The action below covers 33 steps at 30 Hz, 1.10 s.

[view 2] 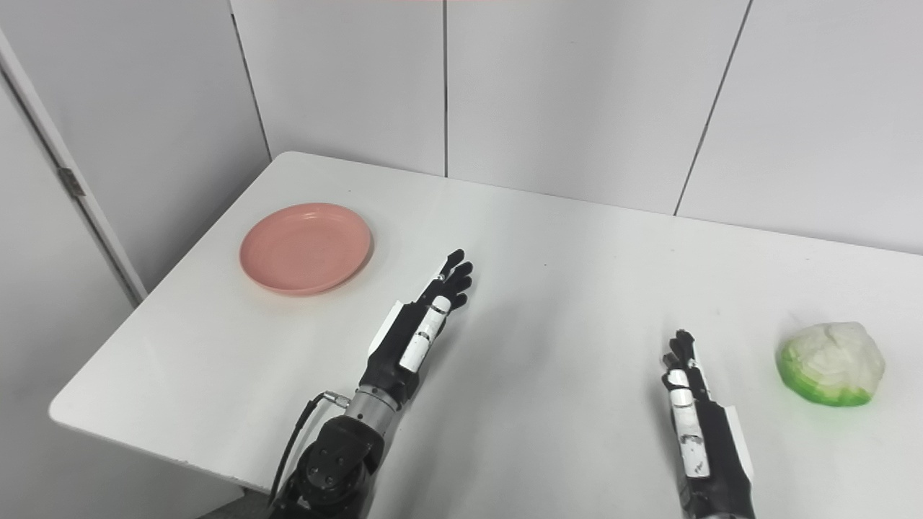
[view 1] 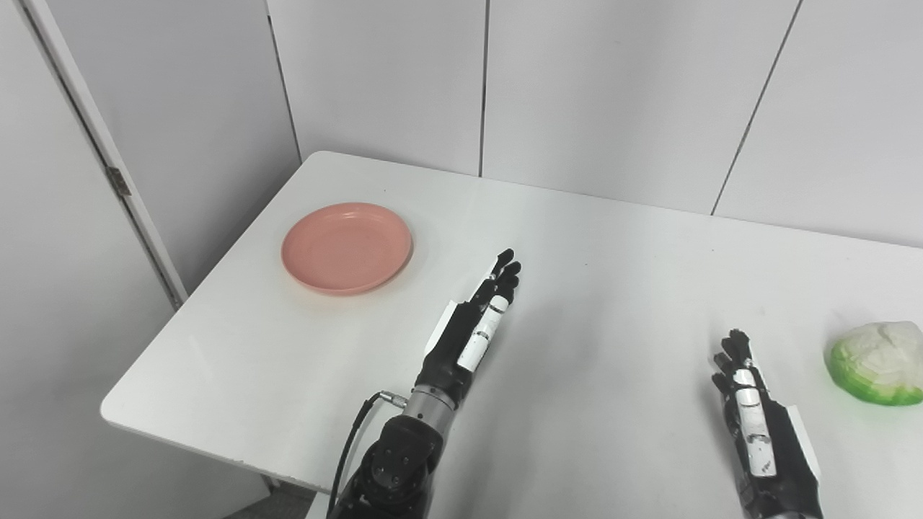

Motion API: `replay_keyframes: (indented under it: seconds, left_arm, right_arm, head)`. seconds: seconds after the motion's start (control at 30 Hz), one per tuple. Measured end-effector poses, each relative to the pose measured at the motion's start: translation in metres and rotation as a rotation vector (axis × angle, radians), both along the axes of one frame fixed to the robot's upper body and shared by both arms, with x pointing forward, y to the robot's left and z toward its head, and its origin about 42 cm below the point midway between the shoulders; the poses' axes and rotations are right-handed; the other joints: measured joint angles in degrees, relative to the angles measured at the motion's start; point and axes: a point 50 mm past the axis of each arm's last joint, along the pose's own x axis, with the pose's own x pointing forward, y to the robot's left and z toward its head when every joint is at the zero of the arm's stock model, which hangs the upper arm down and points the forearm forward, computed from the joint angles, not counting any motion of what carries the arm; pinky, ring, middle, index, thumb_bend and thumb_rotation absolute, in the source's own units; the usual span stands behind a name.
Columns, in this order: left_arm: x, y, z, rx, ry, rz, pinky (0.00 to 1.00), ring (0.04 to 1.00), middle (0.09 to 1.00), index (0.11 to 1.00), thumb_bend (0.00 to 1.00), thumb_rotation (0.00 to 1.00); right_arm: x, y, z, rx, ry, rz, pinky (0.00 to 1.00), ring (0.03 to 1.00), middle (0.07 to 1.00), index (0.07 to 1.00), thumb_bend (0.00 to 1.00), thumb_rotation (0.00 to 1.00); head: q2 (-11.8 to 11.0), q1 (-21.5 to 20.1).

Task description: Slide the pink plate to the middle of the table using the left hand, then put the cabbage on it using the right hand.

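Note:
A pink plate (view 1: pixel 347 247) lies flat near the table's far left corner. The cabbage (view 1: pixel 878 362), pale with a green base, rests at the table's right side. My left hand (view 1: pixel 476 322) hovers over the table's middle, right of the plate and apart from it, fingers stretched out and holding nothing. Near the front edge, my right hand (view 1: pixel 750 404) is held out flat and open, a short gap left of the cabbage, not touching it.
The white table (view 1: pixel 591 288) ends in a rounded front-left corner and a left edge close to the plate. White wall panels stand just behind it. A door frame (view 1: pixel 108 158) runs down the left.

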Motion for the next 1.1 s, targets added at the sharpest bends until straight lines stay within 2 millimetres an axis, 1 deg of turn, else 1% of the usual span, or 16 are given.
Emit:
replay_keyframes:
  seconds: [0.23, 0.27, 0.37, 0.43, 0.63, 0.7, 0.73, 0.77, 0.87, 0.93, 1.1]
  left_arm:
    - [-0.005, 0.005, 0.004, 0.011, 0.024, -0.011, 0.96, 0.964, 0.972, 0.973, 0.38, 1.0]
    - [-0.006, 0.007, 0.005, 0.014, 0.033, -0.013, 0.96, 0.964, 0.972, 0.974, 0.37, 1.0]
    - [-0.011, 0.012, 0.005, 0.022, 0.077, -0.018, 0.96, 0.965, 0.968, 0.969, 0.36, 1.0]
    - [-0.012, 0.015, 0.009, 0.021, 0.072, -0.011, 0.95, 0.958, 0.957, 0.959, 0.37, 1.0]
    - [-0.005, 0.026, 0.036, 0.031, -0.02, 0.008, 0.92, 0.926, 0.938, 0.94, 0.44, 1.0]
    - [-0.001, 0.03, 0.046, 0.037, -0.054, 0.013, 0.91, 0.922, 0.936, 0.939, 0.46, 1.0]
    - [0.0, 0.032, 0.051, 0.041, -0.068, 0.016, 0.91, 0.922, 0.934, 0.94, 0.47, 1.0]
    - [0.002, 0.035, 0.057, 0.045, -0.081, 0.019, 0.91, 0.922, 0.932, 0.94, 0.48, 1.0]
    - [0.007, 0.04, 0.074, 0.03, -0.117, 0.026, 0.93, 0.915, 0.919, 0.936, 0.48, 1.0]
    - [0.011, 0.043, 0.086, 0.013, -0.146, 0.03, 0.94, 0.918, 0.922, 0.937, 0.49, 1.0]
    - [0.022, 0.048, 0.11, -0.003, -0.194, 0.036, 0.95, 0.92, 0.925, 0.935, 0.48, 1.0]
  right_arm:
    - [0.0, 0.002, 0.0, 0.003, -0.002, -0.002, 1.0, 1.0, 1.0, 1.0, 0.26, 1.0]
    - [0.001, 0.002, 0.001, 0.004, -0.002, -0.001, 1.0, 1.0, 1.0, 1.0, 0.25, 1.0]
    - [0.001, 0.002, 0.001, 0.006, -0.003, -0.001, 1.0, 1.0, 1.0, 1.0, 0.26, 1.0]
    - [0.001, 0.001, 0.001, 0.006, -0.003, -0.001, 1.0, 1.0, 1.0, 1.0, 0.25, 1.0]
    - [0.001, 0.002, 0.001, 0.008, -0.004, -0.002, 1.0, 1.0, 1.0, 1.0, 0.27, 1.0]
    - [0.001, 0.002, 0.001, 0.011, -0.004, -0.002, 1.0, 1.0, 1.0, 1.0, 0.27, 1.0]
    - [0.001, 0.002, 0.001, 0.012, -0.004, -0.002, 1.0, 1.0, 1.0, 1.0, 0.26, 1.0]
    - [0.001, 0.002, 0.001, 0.013, -0.004, -0.002, 1.0, 1.0, 1.0, 1.0, 0.25, 1.0]
    - [0.001, 0.001, 0.001, 0.015, -0.004, -0.005, 1.0, 1.0, 1.0, 1.0, 0.23, 1.0]
    - [0.001, 0.001, 0.001, 0.014, -0.004, -0.006, 1.0, 1.0, 1.0, 1.0, 0.24, 1.0]
    - [0.001, 0.001, 0.002, 0.014, -0.006, -0.005, 1.0, 1.0, 1.0, 1.0, 0.22, 1.0]
  head:
    - [0.18, 0.97]
    - [0.18, 1.84]
    - [0.18, 2.11]
    - [0.35, 1.85]
    - [0.53, 1.85]
    - [0.53, 2.37]
    - [0.53, 2.63]
    - [0.53, 3.59]
    - [0.44, 4.04]
    - [0.44, 4.13]
    - [0.35, 4.39]
